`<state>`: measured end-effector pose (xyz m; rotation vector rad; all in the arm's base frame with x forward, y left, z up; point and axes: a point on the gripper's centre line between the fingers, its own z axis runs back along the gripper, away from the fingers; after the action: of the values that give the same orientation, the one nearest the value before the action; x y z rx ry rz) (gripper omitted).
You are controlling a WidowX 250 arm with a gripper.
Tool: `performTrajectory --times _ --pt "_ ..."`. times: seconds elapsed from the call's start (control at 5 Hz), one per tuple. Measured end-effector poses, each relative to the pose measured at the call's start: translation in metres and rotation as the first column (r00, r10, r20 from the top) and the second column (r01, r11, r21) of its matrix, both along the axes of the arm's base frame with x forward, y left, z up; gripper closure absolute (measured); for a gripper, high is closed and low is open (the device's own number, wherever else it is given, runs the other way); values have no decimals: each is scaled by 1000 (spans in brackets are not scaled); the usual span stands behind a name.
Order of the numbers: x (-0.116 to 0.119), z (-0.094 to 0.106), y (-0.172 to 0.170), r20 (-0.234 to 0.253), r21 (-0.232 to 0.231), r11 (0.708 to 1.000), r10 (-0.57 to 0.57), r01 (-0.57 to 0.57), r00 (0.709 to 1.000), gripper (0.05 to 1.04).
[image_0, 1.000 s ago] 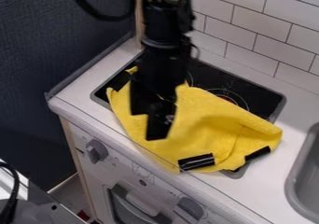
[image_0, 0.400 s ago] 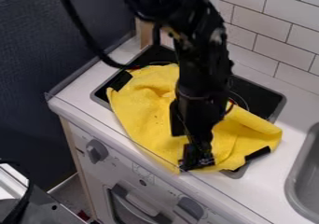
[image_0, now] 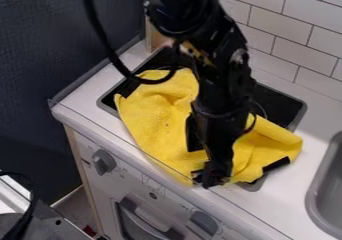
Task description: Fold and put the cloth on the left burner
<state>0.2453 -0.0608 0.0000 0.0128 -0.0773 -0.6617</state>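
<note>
- Well, toward half past seven, a grey knob (image_0: 103,162) sits on the stove's white front.
- Next, the yellow cloth (image_0: 157,119) lies rumpled across the black cooktop (image_0: 277,103), its edge at six o'clock over the tabletop (image_0: 275,204).
- The gripper (image_0: 212,176) points down at the cloth's near edge, toward five o'clock; whether open or closed, I cannot tell.
- At four o'clock, a grey sink (image_0: 324,194).
</note>
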Motion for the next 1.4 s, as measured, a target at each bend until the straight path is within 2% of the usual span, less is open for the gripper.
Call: performTrajectory --times 0.2,0.6,0.8,1.0,1.4 --pt "2 -5 -3 -6 -10 999 41 -41 999 83" --pt "11 -21 -7 -3 -39 998 50 -50 999 84" --pt "12 -28 -3 15 -64 995 79 -78 997 91" --pt "12 -34 -2 32 -85 992 94 -91 995 161" --pt "15 -34 3 42 -95 990 107 -103 993 718"
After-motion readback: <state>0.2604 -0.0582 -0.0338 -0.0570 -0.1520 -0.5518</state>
